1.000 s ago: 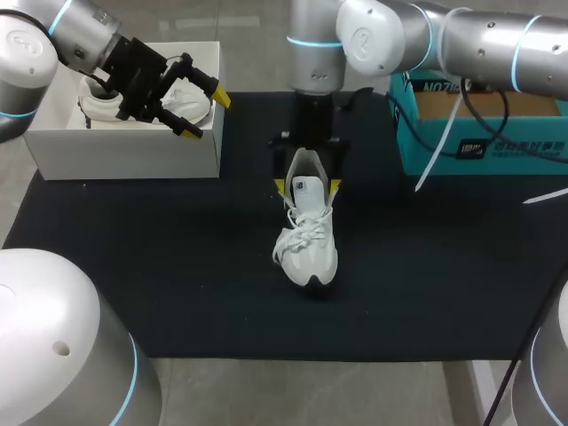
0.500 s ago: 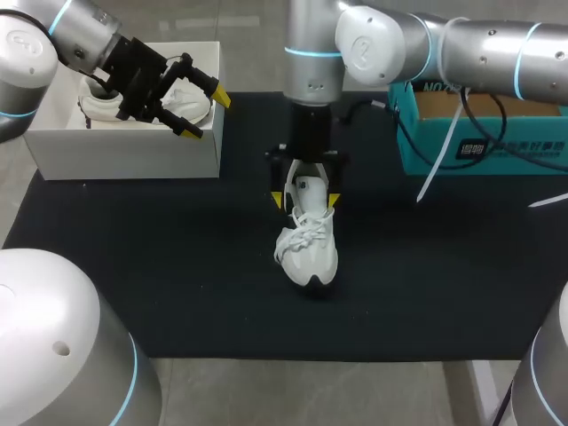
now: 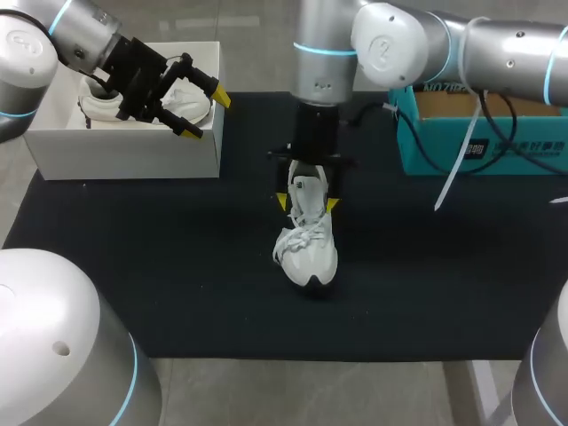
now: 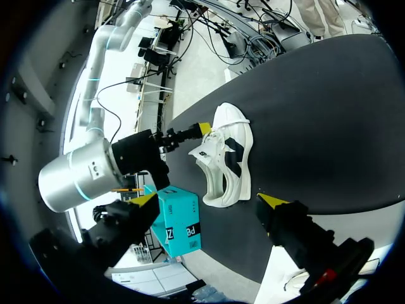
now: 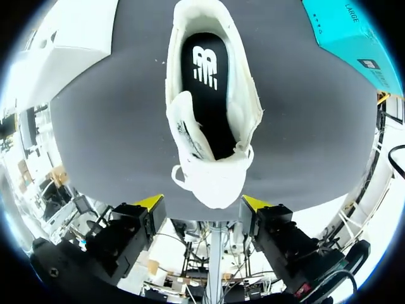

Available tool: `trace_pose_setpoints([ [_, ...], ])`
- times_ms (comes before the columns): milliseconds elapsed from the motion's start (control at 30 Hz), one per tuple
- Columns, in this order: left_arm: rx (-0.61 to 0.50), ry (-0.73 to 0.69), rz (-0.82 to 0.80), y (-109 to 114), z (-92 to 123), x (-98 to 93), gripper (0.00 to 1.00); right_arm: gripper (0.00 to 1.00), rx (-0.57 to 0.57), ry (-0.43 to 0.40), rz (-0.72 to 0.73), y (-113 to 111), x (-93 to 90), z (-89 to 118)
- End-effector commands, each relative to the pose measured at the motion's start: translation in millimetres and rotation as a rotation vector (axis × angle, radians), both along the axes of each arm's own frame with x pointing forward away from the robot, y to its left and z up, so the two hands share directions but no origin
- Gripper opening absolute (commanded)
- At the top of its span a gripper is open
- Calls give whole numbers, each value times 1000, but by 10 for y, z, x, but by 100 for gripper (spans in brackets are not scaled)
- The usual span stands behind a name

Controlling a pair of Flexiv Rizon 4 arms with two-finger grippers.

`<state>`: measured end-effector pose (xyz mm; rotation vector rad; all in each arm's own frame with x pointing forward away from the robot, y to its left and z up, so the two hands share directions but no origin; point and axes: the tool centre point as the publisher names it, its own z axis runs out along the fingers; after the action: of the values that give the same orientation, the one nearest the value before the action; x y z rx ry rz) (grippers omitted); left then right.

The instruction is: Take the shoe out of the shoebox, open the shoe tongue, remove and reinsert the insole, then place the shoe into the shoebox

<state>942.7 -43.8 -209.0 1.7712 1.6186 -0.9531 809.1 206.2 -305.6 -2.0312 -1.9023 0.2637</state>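
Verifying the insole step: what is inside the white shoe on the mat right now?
A black insole lies flat inside the shoe. Its front end is covered by the tongue, so the toe area cannot be seen.

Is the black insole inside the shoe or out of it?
Inside. The right wrist view looks down into the white shoe, and the black insole shows in the bottom of it.

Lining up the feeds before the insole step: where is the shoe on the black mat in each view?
Head view: shoe in the middle of the mat, right gripper at its heel end.
Left wrist view: shoe ahead of the left gripper, out on the mat.
Right wrist view: shoe straight ahead of the gripper, black insole showing.
Shared landmark: teal box.
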Motion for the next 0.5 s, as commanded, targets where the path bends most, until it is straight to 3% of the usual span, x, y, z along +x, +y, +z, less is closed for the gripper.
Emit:
trace_pose_setpoints([
  [33, 2, -1, -1, 2, -1, 0, 100, 0, 6, -29, 0, 27, -40, 16],
  [200, 2, -1, -1, 2, -1, 0, 100, 0, 5, -38, 11, -13, 23, -36],
  [500, 2, -1, -1, 2, -1, 0, 100, 0, -1, -75, 52, -114, 403, -191],
])
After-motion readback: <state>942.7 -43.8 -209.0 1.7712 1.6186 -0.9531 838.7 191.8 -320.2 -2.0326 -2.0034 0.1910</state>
